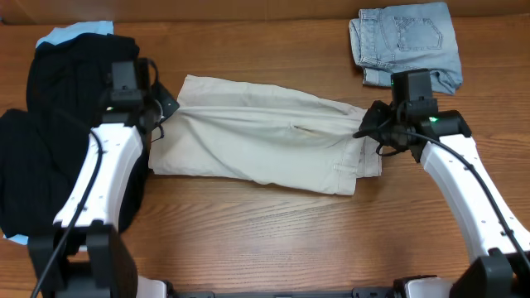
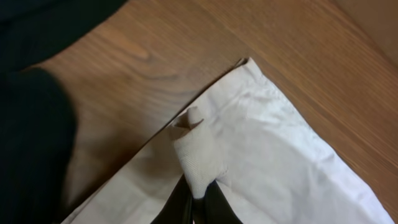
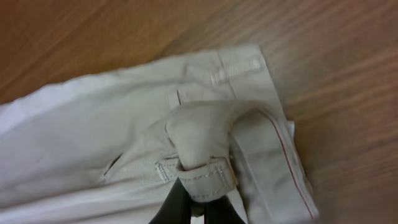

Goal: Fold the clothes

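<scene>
L gripper (image 2: pixel 198 198) sits closest to its wrist cam, dark fingers (image 2: pixel 177 208) clenched on a small bunched tuck of the khaki shorts (image 2: pixel 273 143) near one corner of the cloth. Corner tip points to abt 1 o'clock, w/ bare wood table (image 2: pixel 161 56) beyond it. R gripper (image 3: pixel 198 200) also clamped, on a rolled-up lump at the waistband end, w/ a belt loop right at the tips and a thin red stitch line running down the fabric at 4 o'clock. Overhead: shorts hang partly lifted, pulled taut over table centre, long axis 9-to-3, L gripper at their 9 o'clock edge, R gripper at the 3 o'clock edge. Black garments (image 1: pixel 50 132) piled at 9 o'clock, partly under L arm, light-blue cloth (image 1: pixel 70 33) peeking out at 10 o'clock. Folded denim shorts (image 1: pixel 410 41) at 1 o'clock, apart from the khaki pair.
</scene>
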`<control>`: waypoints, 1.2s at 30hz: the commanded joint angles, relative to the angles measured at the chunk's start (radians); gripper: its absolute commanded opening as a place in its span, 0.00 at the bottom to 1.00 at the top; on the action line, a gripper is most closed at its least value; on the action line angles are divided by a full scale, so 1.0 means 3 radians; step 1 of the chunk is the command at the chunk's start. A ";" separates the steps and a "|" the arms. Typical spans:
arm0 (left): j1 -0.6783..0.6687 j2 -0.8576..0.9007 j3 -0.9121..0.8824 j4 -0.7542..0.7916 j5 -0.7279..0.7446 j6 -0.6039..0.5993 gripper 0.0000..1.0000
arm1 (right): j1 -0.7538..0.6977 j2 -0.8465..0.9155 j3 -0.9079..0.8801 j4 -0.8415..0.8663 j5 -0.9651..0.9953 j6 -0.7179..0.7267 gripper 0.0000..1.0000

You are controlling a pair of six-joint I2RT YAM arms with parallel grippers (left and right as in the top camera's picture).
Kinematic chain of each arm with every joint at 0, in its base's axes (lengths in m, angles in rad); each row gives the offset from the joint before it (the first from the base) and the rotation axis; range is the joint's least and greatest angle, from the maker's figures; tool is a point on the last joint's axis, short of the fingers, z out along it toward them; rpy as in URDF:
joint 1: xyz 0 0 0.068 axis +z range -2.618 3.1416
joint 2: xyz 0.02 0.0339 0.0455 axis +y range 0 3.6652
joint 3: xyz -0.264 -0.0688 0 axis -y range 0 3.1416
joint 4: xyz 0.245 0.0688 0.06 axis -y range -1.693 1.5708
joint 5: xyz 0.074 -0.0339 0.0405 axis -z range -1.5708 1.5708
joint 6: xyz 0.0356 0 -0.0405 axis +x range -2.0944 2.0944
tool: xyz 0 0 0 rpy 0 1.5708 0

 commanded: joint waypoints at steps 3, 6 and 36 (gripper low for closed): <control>-0.0136 0.0432 -0.0005 0.0460 -0.0318 -0.0009 0.04 | -0.0081 0.0206 0.0015 0.0306 0.0429 -0.0075 0.04; -0.0158 0.0590 -0.0005 0.0615 -0.0317 -0.0011 0.04 | -0.0081 0.0298 0.0015 0.0440 0.0496 -0.0076 0.04; -0.0145 0.0308 0.0342 -0.0865 -0.0038 0.1705 1.00 | -0.0081 0.0100 0.0280 -0.0292 0.0066 -0.0738 1.00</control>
